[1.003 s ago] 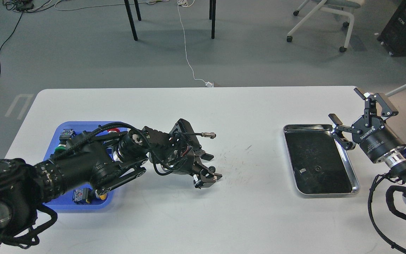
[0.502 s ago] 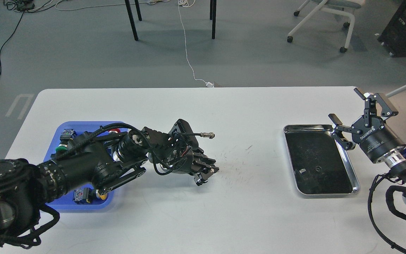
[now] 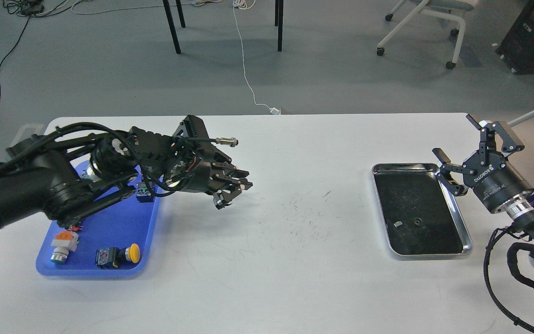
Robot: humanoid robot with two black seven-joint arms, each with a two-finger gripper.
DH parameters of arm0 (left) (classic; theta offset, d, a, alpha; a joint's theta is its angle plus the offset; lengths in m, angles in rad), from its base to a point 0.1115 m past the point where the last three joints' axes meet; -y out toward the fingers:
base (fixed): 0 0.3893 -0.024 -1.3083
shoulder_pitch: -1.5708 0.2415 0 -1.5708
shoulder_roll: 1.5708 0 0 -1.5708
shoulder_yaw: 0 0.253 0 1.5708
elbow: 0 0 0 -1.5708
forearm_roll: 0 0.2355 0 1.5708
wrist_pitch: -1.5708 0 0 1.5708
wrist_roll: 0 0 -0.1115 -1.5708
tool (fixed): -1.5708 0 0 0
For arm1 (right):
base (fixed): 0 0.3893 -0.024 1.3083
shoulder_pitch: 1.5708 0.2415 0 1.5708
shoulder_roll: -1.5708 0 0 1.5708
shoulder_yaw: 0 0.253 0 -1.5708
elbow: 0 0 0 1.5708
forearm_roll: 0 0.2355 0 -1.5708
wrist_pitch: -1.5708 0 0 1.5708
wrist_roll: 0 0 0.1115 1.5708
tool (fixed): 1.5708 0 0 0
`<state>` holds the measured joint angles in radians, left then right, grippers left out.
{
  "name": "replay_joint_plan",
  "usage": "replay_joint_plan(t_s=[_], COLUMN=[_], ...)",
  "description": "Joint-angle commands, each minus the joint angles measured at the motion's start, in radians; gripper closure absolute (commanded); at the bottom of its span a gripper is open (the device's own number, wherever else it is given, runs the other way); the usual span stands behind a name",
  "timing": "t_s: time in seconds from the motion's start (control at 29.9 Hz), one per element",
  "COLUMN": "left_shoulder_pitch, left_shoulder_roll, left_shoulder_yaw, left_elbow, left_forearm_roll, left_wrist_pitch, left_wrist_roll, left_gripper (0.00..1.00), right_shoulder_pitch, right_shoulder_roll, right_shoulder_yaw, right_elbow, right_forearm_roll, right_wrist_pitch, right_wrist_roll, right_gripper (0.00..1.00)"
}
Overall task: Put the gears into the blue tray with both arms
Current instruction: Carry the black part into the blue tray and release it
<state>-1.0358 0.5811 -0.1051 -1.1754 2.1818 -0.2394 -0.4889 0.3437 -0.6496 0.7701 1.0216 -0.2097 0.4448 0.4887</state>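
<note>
My left gripper hangs above the white table just right of the blue tray, fingers pressed together on a tiny black gear that barely shows between them. A second gear lies inside the silver metal tray on the right. My right gripper stands open over that tray's far right corner, nothing between its fingers.
The blue tray holds push-button switches: a yellow-capped one, an orange and white one and one partly under my left arm. A pale scrap lies in the silver tray. Scuff marks mark the table's middle.
My left gripper shut on a gear at the table's middle, then lifted and swung left toward the blue tray, uncovering the tray's switches. The right arm stayed still.
</note>
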Motion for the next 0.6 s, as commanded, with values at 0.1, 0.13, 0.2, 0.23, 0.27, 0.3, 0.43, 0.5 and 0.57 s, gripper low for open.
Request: replay_joint_plan(t_s=[0.1, 0.13, 0.2, 0.23, 0.27, 0.3, 0.43, 0.5, 0.57], left_shoulder_pitch=[0.106, 0.129, 0.154, 0.167, 0.180, 0.192, 0.210, 0.223, 0.226], left_shoulder_roll=[0.264, 0.287, 0.312, 0.324, 0.328, 0.332, 0.329, 0.329, 0.329], left_shoulder_yaw=[0.007, 0.007, 0.005, 0.005, 0.001, -0.002, -0.002, -0.002, 0.002], left_elbow=[-0.055, -0.050, -0.043, -0.043, -0.041, -0.040, 0.019, 0.040, 0.048], left_forearm_roll=[0.000, 0.000, 0.000, 0.000, 0.000, 0.000, 0.000, 0.000, 0.000], left_wrist_pitch=[0.003, 0.006, 0.006, 0.008, 0.008, 0.008, 0.009, 0.009, 0.009], left_wrist_roll=[0.000, 0.000, 0.000, 0.000, 0.000, 0.000, 0.000, 0.000, 0.000], left_gripper=[0.89, 0.89, 0.89, 0.89, 0.89, 0.88, 0.88, 0.87, 0.87], right_shoulder_pitch=[0.004, 0.004, 0.004, 0.004, 0.004, 0.004, 0.004, 0.004, 0.004], right_shoulder_roll=[0.010, 0.010, 0.010, 0.010, 0.010, 0.010, 0.010, 0.010, 0.011], right_shoulder_yaw=[-0.006, -0.008, -0.008, -0.008, -0.008, -0.008, -0.008, -0.008, -0.006], right_elbow=[0.000, 0.000, 0.000, 0.000, 0.000, 0.000, 0.002, 0.002, 0.000], right_forearm_roll=[-0.005, -0.005, -0.005, -0.005, -0.005, -0.005, -0.005, -0.005, -0.005], right_wrist_pitch=[0.000, 0.000, 0.000, 0.000, 0.000, 0.000, 0.000, 0.000, 0.000], right_wrist_roll=[0.000, 0.000, 0.000, 0.000, 0.000, 0.000, 0.000, 0.000, 0.000], right_gripper=[0.02, 0.02, 0.02, 0.02, 0.02, 0.02, 0.02, 0.02, 0.02])
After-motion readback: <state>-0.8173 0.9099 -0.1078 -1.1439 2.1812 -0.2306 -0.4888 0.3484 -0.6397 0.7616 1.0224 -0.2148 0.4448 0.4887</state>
